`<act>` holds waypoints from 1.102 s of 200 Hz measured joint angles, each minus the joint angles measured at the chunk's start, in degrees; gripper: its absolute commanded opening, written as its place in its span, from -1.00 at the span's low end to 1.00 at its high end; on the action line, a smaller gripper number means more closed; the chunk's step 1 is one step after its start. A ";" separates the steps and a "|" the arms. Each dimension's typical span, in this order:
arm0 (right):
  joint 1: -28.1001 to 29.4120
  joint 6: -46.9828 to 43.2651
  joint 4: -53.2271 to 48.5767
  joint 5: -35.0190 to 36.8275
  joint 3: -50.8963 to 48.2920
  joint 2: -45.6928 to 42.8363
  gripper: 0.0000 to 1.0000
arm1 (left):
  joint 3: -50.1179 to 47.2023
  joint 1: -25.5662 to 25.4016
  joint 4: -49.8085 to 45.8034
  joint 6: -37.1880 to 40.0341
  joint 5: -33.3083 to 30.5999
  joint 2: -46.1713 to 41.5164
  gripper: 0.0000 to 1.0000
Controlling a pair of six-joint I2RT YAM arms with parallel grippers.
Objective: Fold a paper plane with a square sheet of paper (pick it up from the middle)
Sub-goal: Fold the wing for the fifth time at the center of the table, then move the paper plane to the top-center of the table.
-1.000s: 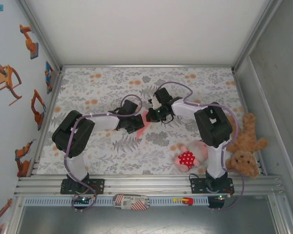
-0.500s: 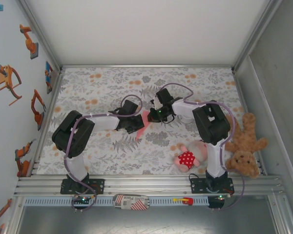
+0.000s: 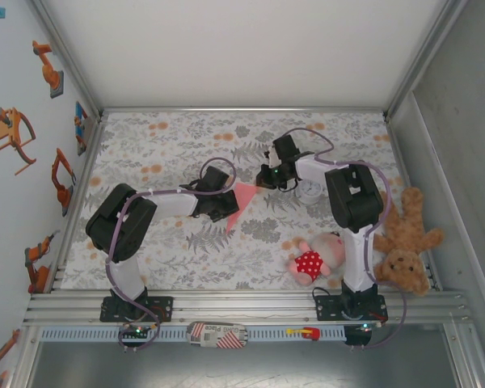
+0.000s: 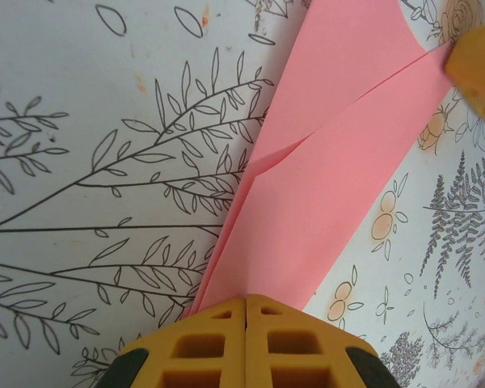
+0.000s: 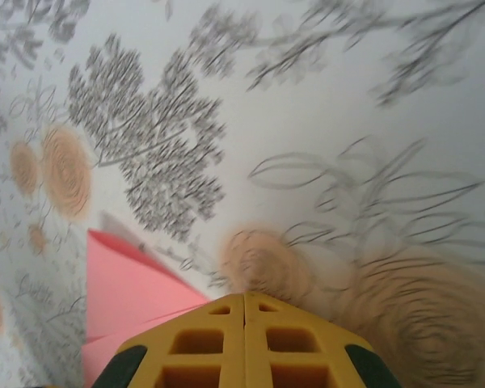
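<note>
The salmon-pink paper plane (image 3: pixel 242 197) lies flat on the floral cloth as a narrow folded triangle, its point toward the near edge. In the left wrist view the paper plane (image 4: pixel 339 145) runs from under my fingertips up to the top right, with a crease across it. My left gripper (image 3: pixel 226 212) (image 4: pixel 246 301) is shut, its tips resting on the plane's narrow end. My right gripper (image 3: pixel 263 178) (image 5: pixel 244 299) is shut and empty, just right of the plane's wide end. That wide end of the paper plane (image 5: pixel 129 291) shows at the lower left of the right wrist view.
A pink plush doll in a red dotted dress (image 3: pixel 314 260) lies at the near right beside the right arm's base. A brown teddy bear (image 3: pixel 406 241) lies against the right wall. Metal frame rails (image 3: pixel 242 109) bound the cloth.
My right gripper has drawn back to the right, off the paper, and the plane's wide end now lies uncovered. The left arm and the plane have stayed put.
</note>
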 measured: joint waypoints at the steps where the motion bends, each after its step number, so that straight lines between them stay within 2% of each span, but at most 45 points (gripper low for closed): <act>1: -0.04 -0.02 0.02 0.13 0.02 0.00 -1.00 | 0.02 0.00 -0.11 0.00 0.00 0.00 -1.00; 50: -1.64 -0.09 0.79 3.65 0.13 -0.59 -1.00 | 0.94 0.00 -2.45 0.24 0.02 0.00 -1.00; 83: -1.57 -0.04 3.58 5.60 -5.55 -7.56 -0.98 | 2.34 0.00 -5.55 1.18 0.04 -0.11 -0.83; 108: -1.16 0.00 5.57 7.45 -9.88 -14.95 -0.85 | 2.95 0.02 -8.98 2.08 0.00 -2.01 -0.53; 138: 0.94 1.38 7.08 8.85 -13.92 -21.40 -0.65 | 3.08 0.66 -10.47 3.32 -0.44 -10.27 -0.12; 171: 5.09 4.22 5.35 10.80 -14.14 -22.43 -0.22 | 1.09 4.26 -10.75 3.82 -3.02 -21.73 0.23; 203: 11.37 8.98 1.05 15.06 -14.12 -22.23 0.02 | -5.29 9.62 -15.13 5.70 -7.76 -31.17 0.64; 220: 15.10 12.28 -1.16 18.18 -13.99 -21.68 0.08 | -8.59 12.02 -18.56 7.45 -10.60 -35.71 0.84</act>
